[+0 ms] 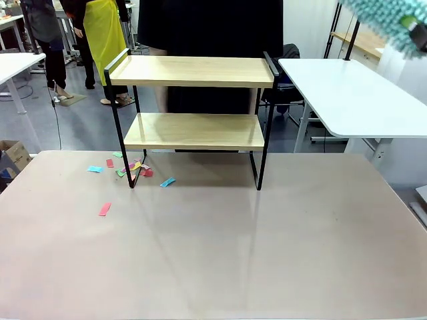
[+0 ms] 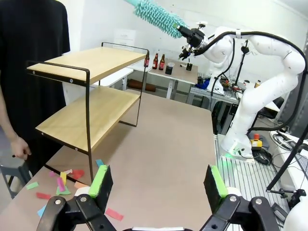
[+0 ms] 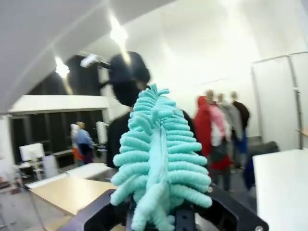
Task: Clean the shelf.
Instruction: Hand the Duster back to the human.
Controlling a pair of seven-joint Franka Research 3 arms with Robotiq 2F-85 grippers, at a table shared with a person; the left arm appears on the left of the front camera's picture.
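Observation:
The shelf (image 1: pixel 193 70) stands at the far middle of the brown table (image 1: pixel 233 253), both wooden boards bare; it also appears at the left of the left wrist view (image 2: pixel 91 60). Coloured paper scraps (image 1: pixel 130 167) lie on the table around its left legs (image 2: pixel 62 178). My right gripper (image 1: pixel 419 37) is raised high at the top right, shut on the fluffy head of a teal duster (image 1: pixel 383 20), well above and right of the shelf (image 2: pixel 156 17) (image 3: pixel 159 159). My left gripper (image 2: pixel 159 180) is open and holds nothing, raised over the table's near side.
A person in black (image 1: pixel 210 27) stands right behind the shelf, one hand (image 2: pixel 19 147) hanging beside it. A white table (image 1: pixel 353 93) stands at the far right. A cardboard box (image 1: pixel 13 157) sits on the floor at the left. Other people stand farther back.

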